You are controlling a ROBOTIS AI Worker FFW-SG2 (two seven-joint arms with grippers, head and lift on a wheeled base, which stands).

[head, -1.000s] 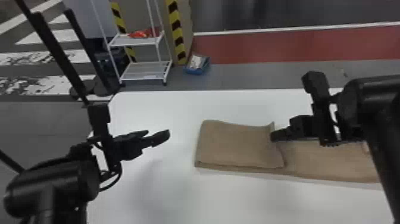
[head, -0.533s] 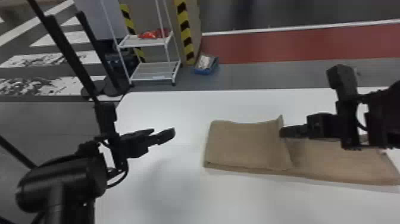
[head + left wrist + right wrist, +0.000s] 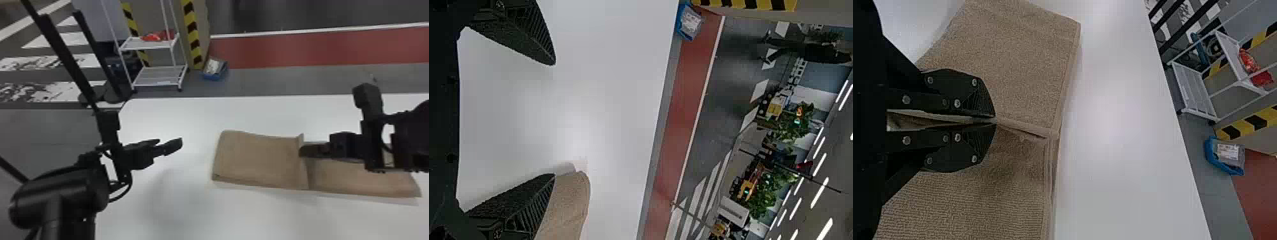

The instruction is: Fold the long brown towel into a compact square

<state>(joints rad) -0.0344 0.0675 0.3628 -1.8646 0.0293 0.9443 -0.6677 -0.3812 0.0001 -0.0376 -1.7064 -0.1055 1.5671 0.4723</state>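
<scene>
The long brown terry towel (image 3: pixel 255 156) lies flat on the white-topped bench (image 3: pixel 166 119), ahead of the robot and toward its right. Its left-hand part is doubled over; the remainder runs on in a strip beneath the right arm. Between the two, an edge of cloth stands up as a narrow ridge.

The right tool (image 3: pixel 994 120) is closed, its fingertips together on that ridge. The left tool (image 3: pixel 554 120) is wide open and empty, above the bench and apart from the towel's doubled end.

The step in hand is judged to be the placing of this folded edge. Good practice: keep the pinch low, bring the edge down square to the long sides, and part the fingers only slightly before backing off—a wide release could lift the layer or drag the strip beneath. The ridge should then be pressed flat; the left tool could steady the doubled end.

Right arm: enters from the right edge, wrist low over the strip, fingers pointing across toward the robot's left. Left arm: rises from the lower left corner—fingers aimed toward the towel.
</scene>
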